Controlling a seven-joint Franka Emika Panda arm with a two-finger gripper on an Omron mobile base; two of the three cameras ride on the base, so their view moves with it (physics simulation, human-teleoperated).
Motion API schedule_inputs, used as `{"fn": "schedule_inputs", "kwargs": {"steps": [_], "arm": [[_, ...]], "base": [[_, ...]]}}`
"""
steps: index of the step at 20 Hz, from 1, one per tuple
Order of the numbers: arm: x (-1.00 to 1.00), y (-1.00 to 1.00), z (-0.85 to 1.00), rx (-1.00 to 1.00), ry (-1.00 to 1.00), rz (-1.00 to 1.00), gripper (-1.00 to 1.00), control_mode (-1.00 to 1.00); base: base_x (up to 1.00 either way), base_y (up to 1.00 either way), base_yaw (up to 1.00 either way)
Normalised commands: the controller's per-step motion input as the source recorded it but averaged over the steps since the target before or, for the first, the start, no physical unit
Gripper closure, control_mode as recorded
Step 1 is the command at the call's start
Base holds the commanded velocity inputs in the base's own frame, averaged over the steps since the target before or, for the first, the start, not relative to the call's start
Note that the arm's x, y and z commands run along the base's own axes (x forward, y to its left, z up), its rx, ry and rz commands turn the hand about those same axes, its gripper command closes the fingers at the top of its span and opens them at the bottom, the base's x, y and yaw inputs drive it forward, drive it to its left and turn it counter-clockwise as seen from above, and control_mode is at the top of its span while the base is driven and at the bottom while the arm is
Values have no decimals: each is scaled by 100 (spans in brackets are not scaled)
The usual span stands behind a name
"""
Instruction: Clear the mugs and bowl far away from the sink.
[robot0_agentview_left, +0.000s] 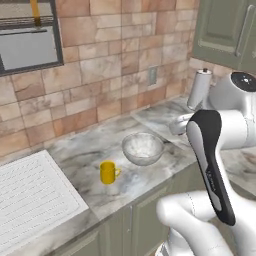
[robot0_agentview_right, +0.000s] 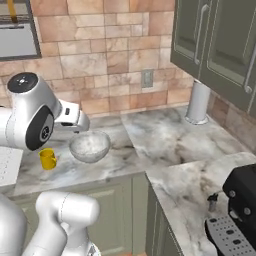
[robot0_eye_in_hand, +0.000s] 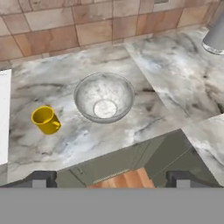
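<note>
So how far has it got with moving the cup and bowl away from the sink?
Nothing looks done yet. The yellow mug and the bowl sit side by side on the counter, the mug close to the sink's drainboard. Nothing is in hand: the gripper hangs above the counter's front edge, jaws open and empty. Both still need carrying away.

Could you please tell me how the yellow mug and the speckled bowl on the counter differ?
The yellow mug is plain, narrow and has a handle; the bowl is whitish-grey, speckled, far wider and handleless. The mug sits nearer the sink than the bowl. Both stand upright and empty on the marble counter.
</note>
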Motion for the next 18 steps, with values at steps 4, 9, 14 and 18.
{"fn": "schedule_inputs", "kwargs": {"steps": [4,9,14,18], "arm": [[0,0,0,0,0,0,-100,100],[0,0,0,0,0,0,-100,100],[0,0,0,0,0,0,-100,100],[0,0,0,0,0,0,-100,100]], "base": [[-2,23,20],[-41,85,31],[-3,-17,22],[19,-86,-5]]}}
